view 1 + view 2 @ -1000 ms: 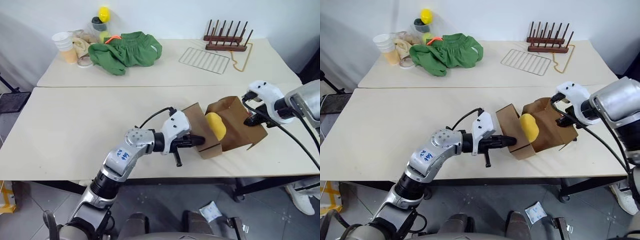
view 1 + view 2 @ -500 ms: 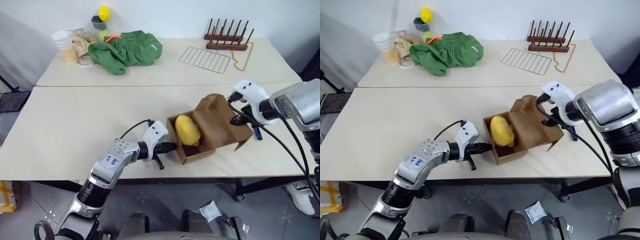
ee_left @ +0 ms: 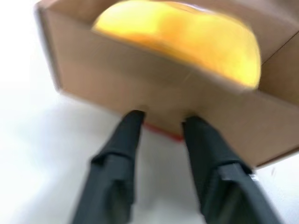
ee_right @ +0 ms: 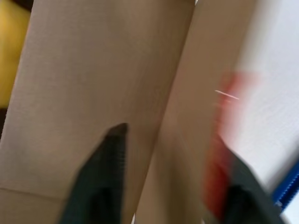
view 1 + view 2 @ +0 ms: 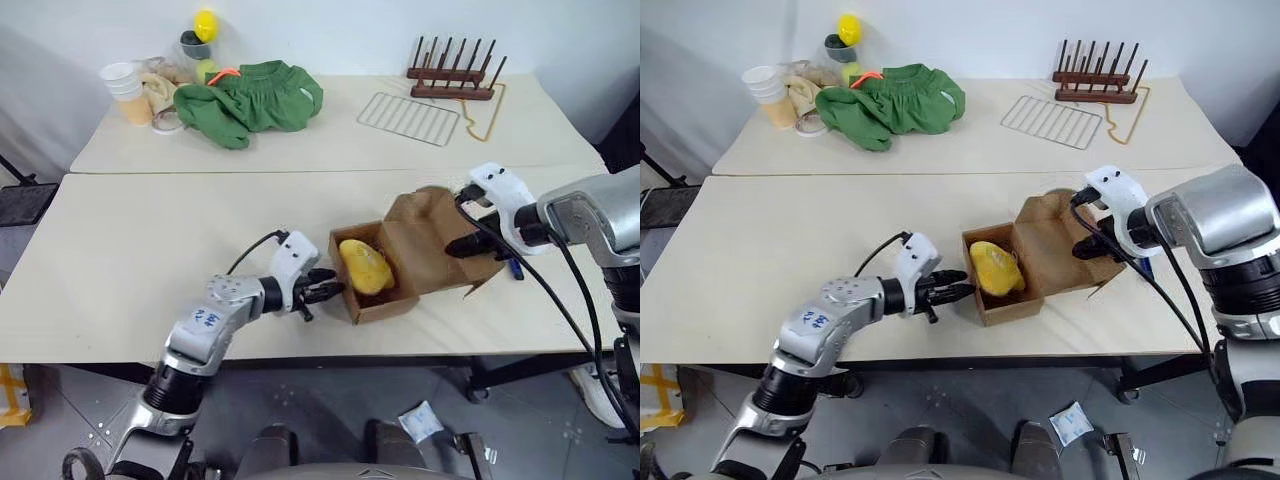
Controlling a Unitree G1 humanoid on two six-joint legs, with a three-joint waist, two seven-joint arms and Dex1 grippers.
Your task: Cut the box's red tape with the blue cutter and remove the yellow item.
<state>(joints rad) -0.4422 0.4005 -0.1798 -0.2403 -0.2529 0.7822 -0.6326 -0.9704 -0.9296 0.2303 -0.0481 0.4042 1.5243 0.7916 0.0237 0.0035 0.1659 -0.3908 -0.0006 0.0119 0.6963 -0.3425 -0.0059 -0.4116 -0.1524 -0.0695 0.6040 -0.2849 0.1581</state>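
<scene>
Box [image 5: 385, 272] lies open with the yellow item [image 5: 364, 266] inside. My left gripper [image 5: 326, 287], fingers spread, sits just beside it; my right gripper [image 5: 462, 246] looks spread over the lid, I think.

box flap [image 4: 103, 70], red tape [image 4: 219, 154], parted jaws

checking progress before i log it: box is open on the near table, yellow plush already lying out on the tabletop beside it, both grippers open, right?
Not quite. The yellow plush is not out on the tabletop; it sits inside the open box, as the left eye view shows. The rest holds: the box is open on the near table, and the left gripper and the right gripper are open.
</scene>
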